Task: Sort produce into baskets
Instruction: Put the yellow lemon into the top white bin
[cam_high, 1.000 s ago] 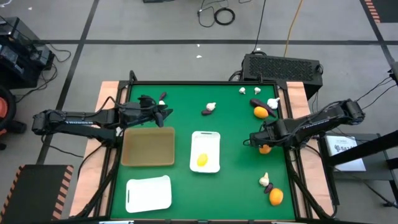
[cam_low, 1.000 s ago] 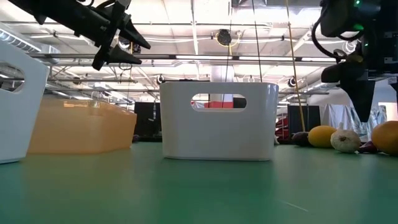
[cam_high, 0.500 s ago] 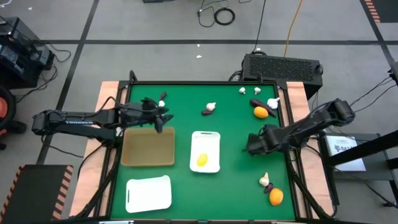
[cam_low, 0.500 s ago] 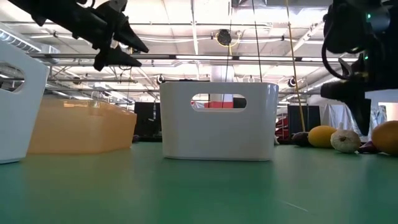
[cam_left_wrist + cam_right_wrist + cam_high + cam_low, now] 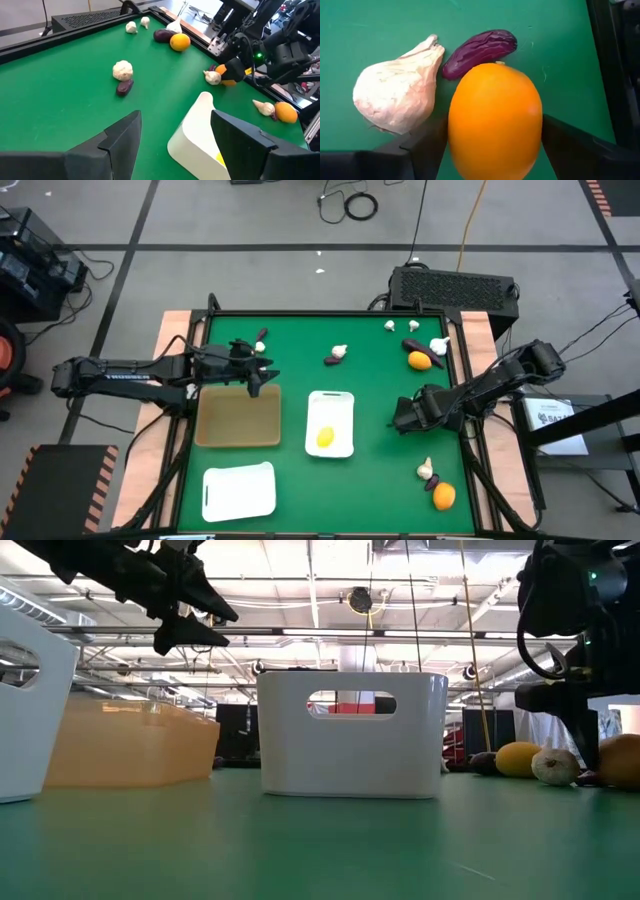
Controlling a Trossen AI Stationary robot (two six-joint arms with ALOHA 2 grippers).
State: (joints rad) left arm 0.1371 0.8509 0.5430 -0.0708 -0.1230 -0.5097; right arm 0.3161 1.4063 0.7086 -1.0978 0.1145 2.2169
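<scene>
Your right gripper (image 5: 492, 150) straddles orange fruit (image 5: 495, 120), fingers wide either side, closing in, not yet clamped; garlic bulb (image 5: 397, 92) and purple vegetable (image 5: 480, 47) lie touching it, on green table (image 5: 380, 380) right of white basket (image 5: 330, 423); fruit looks firm, smooth, slippery; take it across its widest part; a second ago gripper sat higher, farther from basket; left gripper (image 5: 258, 370) hovers open above tan basket (image 5: 238, 417).

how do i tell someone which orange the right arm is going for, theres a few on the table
Start at the green table and follow its right edge to the right hand, about halfway down. The orange sits between that hand's fingers. It lies against a garlic bulb with a purple vegetable touching it.
</scene>
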